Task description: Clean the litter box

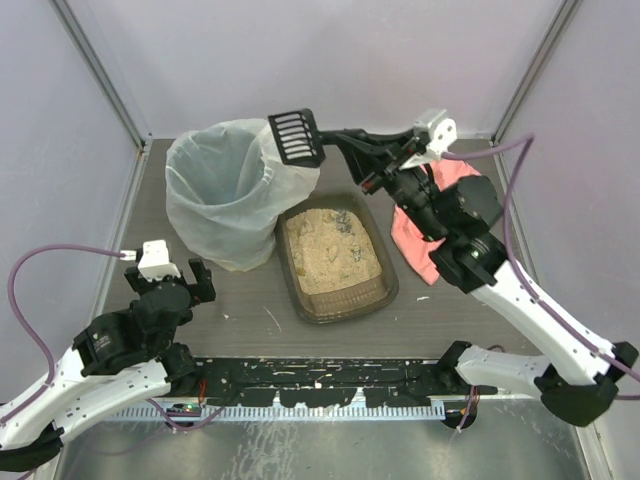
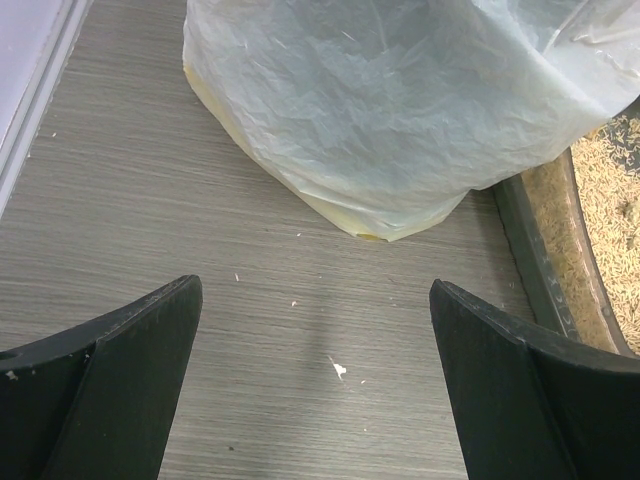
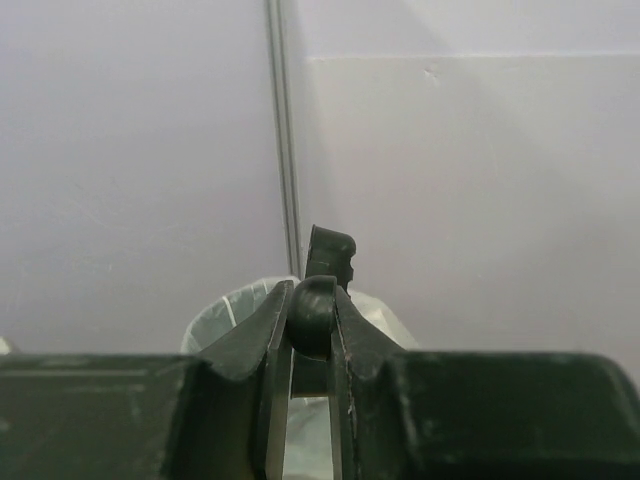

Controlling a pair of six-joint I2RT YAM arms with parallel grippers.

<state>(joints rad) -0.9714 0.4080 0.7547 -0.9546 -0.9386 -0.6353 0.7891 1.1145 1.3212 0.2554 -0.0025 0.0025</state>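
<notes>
The right gripper [image 1: 366,152] jaws pinch a small black slotted plastic scoop [image 1: 296,136] by its handle; the left gripper [image 2: 315,290] jaws are spread. The shallow grey-brown plastic litter box [image 1: 345,311] lies at the right jaws' 6 o'clock and the left's 3 o'clock. A tall white-bag-lined bin [image 1: 215,215] touches its 10 o'clock corner, and a pink cloth [image 1: 420,240] lies at 2 o'clock.

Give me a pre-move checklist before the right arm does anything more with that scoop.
1. Grip on scoop: ok, right gripper is shut on its handle.
2. Scoop head over bin: cannot tell, it sits at the rim's right edge.
3. Scoop emptied: cannot tell.
4. Left gripper out of the way: ok, open, low over the table beside the bin.
5. Litter box clean: not ok, grey clumps lie at its far end.
</notes>
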